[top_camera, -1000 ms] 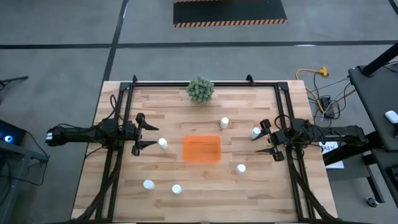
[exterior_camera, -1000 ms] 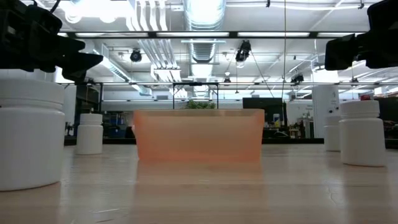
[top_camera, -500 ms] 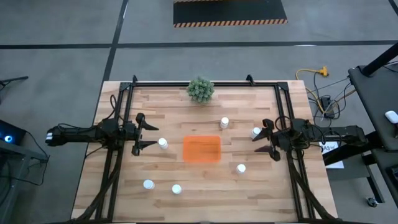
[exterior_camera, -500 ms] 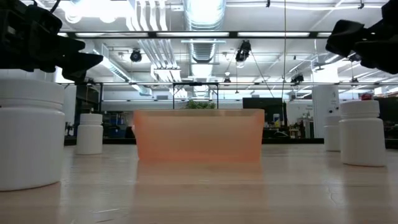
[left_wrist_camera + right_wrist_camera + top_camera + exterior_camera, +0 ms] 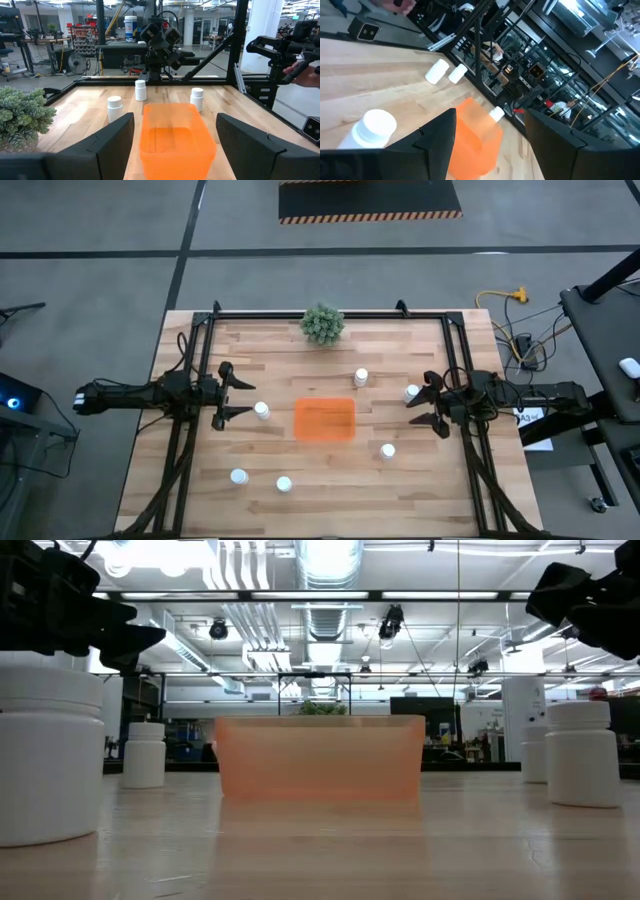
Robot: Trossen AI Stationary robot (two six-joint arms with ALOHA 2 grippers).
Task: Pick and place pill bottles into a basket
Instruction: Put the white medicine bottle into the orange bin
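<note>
The basket (image 5: 324, 419) is lying at the middle of the desk (image 5: 280, 360); it is a shallow, rectangular, bright orange tray with translucent walls, and it is holding nothing. Six pill bottles are standing upright around it, all outside it, each a small white cylinder with a white cap: one (image 5: 361, 377) beyond the basket's far right corner; one (image 5: 411, 392) further right; one (image 5: 387, 450) off the near right corner; one (image 5: 262, 410) just left of the basket; two (image 5: 238, 476) (image 5: 284, 484) near the front edge on the left. The left end effector (image 5: 233, 390) is hanging over the desk's left side with its fingers spread wide, pointing toward the basket; the bottle left of the basket is sitting just beyond its fingertips, not between them. The right end effector (image 5: 424, 406) is hanging over the right side, tilted, its fingers likewise spread wide and holding nothing; the far-right bottle is lying close beside its upper finger. A small green plant (image 5: 322, 324) is standing at the far edge of the desk, well apart from the basket.
</note>
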